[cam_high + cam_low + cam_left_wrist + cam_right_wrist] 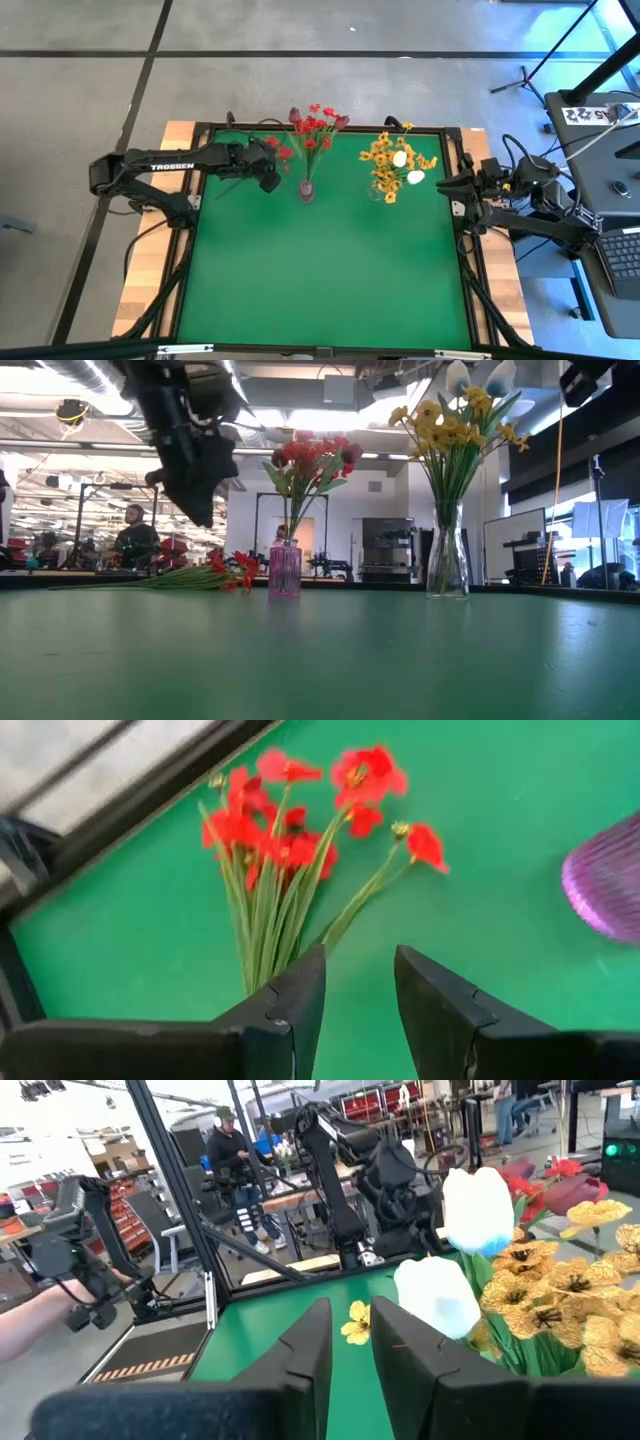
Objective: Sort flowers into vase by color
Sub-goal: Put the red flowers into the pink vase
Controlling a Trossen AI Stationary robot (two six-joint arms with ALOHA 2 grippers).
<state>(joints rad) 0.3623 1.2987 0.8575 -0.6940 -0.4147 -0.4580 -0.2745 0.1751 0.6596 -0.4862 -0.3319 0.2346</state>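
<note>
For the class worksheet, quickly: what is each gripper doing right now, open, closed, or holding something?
Left gripper: open, empty, above the loose red spray lying on the table.
Right gripper: empty, jaws narrowly apart, beside the white buds.

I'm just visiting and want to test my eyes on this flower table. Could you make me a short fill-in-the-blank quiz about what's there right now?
1. The red spray lying loose on the green table sits right under the ____ gripper.
2. The two white buds stand among the ____ flowers in the clear vase.
3. The red flowers already sorted stand in a ____ vase.

Missing words: left; yellow; purple
</note>
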